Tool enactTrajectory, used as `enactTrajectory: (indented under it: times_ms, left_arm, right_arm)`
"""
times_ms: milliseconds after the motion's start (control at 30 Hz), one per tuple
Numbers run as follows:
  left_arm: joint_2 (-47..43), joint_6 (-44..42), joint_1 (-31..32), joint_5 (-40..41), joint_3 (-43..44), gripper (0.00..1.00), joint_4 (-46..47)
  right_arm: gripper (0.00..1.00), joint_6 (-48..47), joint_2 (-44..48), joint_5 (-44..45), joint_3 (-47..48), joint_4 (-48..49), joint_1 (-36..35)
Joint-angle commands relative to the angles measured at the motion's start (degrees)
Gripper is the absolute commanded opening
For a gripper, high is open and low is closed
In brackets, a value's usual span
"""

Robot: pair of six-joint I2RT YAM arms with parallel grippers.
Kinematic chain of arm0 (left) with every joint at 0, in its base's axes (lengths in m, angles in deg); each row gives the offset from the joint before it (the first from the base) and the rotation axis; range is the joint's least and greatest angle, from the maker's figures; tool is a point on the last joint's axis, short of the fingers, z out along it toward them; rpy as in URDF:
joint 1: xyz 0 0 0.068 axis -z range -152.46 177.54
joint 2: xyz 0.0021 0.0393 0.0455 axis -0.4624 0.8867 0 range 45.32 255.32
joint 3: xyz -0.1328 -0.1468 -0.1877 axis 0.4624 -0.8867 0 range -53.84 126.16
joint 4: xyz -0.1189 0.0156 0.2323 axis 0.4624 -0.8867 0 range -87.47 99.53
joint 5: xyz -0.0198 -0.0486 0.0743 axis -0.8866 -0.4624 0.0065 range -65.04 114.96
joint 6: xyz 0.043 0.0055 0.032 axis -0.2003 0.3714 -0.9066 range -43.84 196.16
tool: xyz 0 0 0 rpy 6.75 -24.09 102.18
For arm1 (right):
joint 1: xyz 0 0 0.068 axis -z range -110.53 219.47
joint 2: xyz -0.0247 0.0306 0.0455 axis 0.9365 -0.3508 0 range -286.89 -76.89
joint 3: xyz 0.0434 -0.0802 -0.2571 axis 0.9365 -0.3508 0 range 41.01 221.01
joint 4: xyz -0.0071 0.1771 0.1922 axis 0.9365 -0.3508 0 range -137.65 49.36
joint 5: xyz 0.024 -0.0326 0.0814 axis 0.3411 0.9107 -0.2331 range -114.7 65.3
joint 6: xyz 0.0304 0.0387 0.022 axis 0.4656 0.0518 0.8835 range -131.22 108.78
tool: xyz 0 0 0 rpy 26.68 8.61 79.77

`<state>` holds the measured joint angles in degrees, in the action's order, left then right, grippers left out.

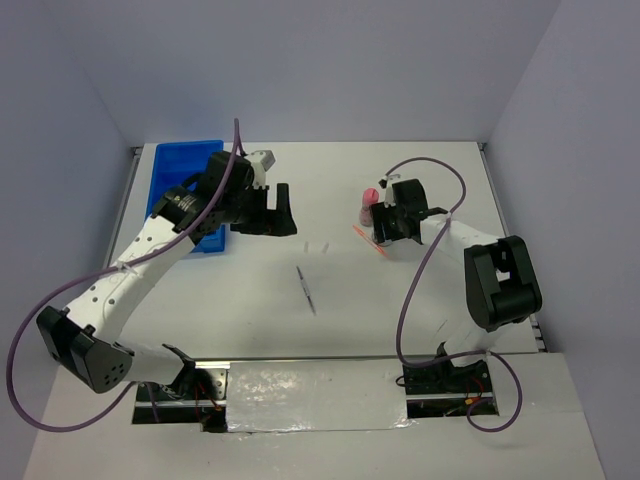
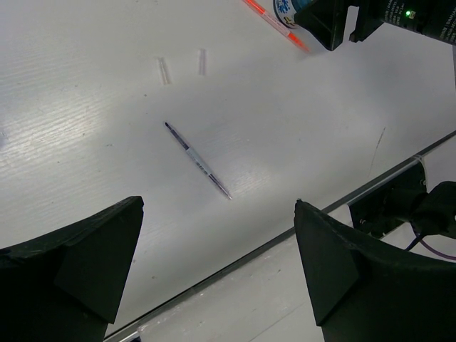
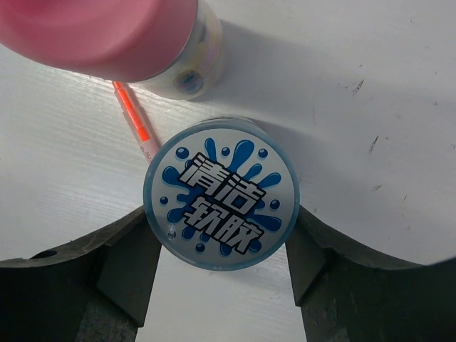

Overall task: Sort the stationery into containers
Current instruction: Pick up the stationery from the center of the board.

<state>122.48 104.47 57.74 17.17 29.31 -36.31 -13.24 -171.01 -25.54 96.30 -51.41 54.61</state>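
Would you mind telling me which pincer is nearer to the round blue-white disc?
Right. The right pincer straddles the disc; the left pincer hangs far off, near the blue tray.

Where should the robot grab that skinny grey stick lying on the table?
Grab the grey stick at its middle, coming straight down from above, with one finger on each long side. It lies flat on the table with nothing touching it, so no end sticks up to pinch, and a middle grip should keep it from tipping.
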Motion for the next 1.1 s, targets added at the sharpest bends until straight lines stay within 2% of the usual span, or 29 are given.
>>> enactTrajectory:
  times_ms: [0, 133, 233, 333, 433, 567, 600, 733, 800, 833, 867, 933, 1000, 1067]
  left_arm:
    - [-2.3, -1.9, -0.5, -0.8, -0.1, 0.99, 0.5]
    - [-2.7, -1.7, -0.6, -0.8, -0.4, 0.99, 0.5]
    - [-2.9, -1.5, -0.6, -0.9, -0.5, 0.99, 1.0]
    - [-2.9, -1.4, -0.7, -1.3, -0.6, 0.99, 1.9]
    - [-3.2, -2.5, -0.8, -2.3, -0.2, 0.99, 3.3]
    - [-2.5, -4.1, -2.0, -4.7, 3.1, 0.99, 4.4]
    - [-2.1, -4.1, -2.6, -5.9, 4.2, 0.99, 4.2]
    - [1.0, 3.0, -5.8, -11.6, 10.5, 0.99, 2.4]
    - [2.5, 7.4, -8.0, -14.7, 12.1, 0.99, -0.1]
    - [3.2, 12.6, -8.5, -16.4, 11.7, 0.99, 0.1]
    - [3.3, 15.2, -8.5, -20.6, 11.0, 0.99, 1.3]
    - [2.0, 22.3, -8.4, -24.2, 7.3, 0.99, 7.0]
    - [0.7, 27.2, -8.3, -25.3, 4.8, 0.99, 10.1]
    - [-0.2, 28.4, -8.0, -25.6, 4.8, 0.99, 12.0]
  right_arm:
    - [0.38, 0.1, 1.5, 0.7, 0.4, 0.1, -0.4]
    - [0.25, 1.8, 6.2, 6.9, -1.6, 1.0, -0.2]
    - [0.10, 3.9, 10.0, 13.0, -1.9, 0.9, -0.1]
    - [0.04, 4.2, 12.5, 13.9, 0.3, -1.6, 0.1]
    - [0.03, 5.1, 16.1, 12.5, 2.9, -5.0, 0.1]
    - [0.04, 4.3, 21.9, 0.7, 5.8, -9.2, 0.0]
    - [0.04, 3.6, 23.0, -8.3, 6.8, -10.1, -0.1]
    - [0.04, -3.9, 29.2, -28.0, 8.5, -12.7, -1.3]
    - [0.04, -6.3, 30.1, -32.8, 9.9, -15.1, -2.9]
    - [0.03, -7.3, 30.4, -36.0, 10.4, -15.6, -3.7]
    - [0.03, -7.7, 30.1, -37.7, 11.5, -16.0, -5.3]
    - [0.00, -9.0, 29.4, -39.7, 13.0, -17.8, -7.9]
    - [0.00, -9.8, 27.3, -39.6, 15.9, -20.1, -12.3]
    - [0.00, -10.1, 25.6, -40.7, 18.7, -20.8, -14.0]
